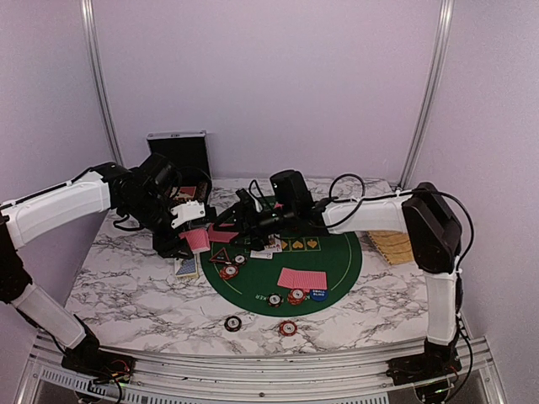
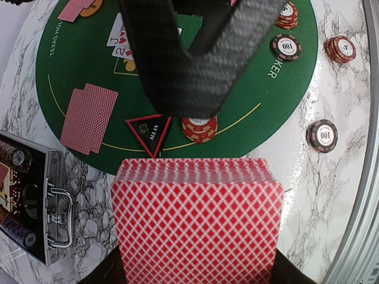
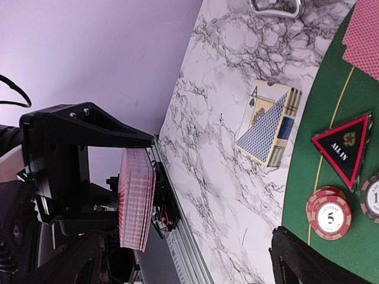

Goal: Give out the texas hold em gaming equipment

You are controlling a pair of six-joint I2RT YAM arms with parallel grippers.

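Left pincer point(image 1: 194, 236): clamped on the deck point(image 2: 195, 228) of red-backed cards, holding it up over the marble at the left edge of the green mat point(image 1: 341, 261).
Right pincer point(image 2: 188, 100): reaches across from the right and hangs just beyond the deck. It is wide open.
Slip risk: the deck's top edge looks stepped, so I'd guess a tug on one card would drag several out.
Bump risk: the two pincers are close. A careless approach could knock the deck loose onto the triangle marker point(image 2: 151, 127) and red chip point(image 2: 199, 128) below it.
On the mat: face-down cards point(image 1: 301, 278) lie there, with more chips point(image 1: 288, 327) on the near marble.
Case point(image 2: 56, 204): open at the far left, with chips lined up inside.
Card box point(image 3: 269, 121): lies on the marble just left of the mat, contents unseen.
Basket point(image 1: 394, 247): at the right edge, and I can make out nothing in it.
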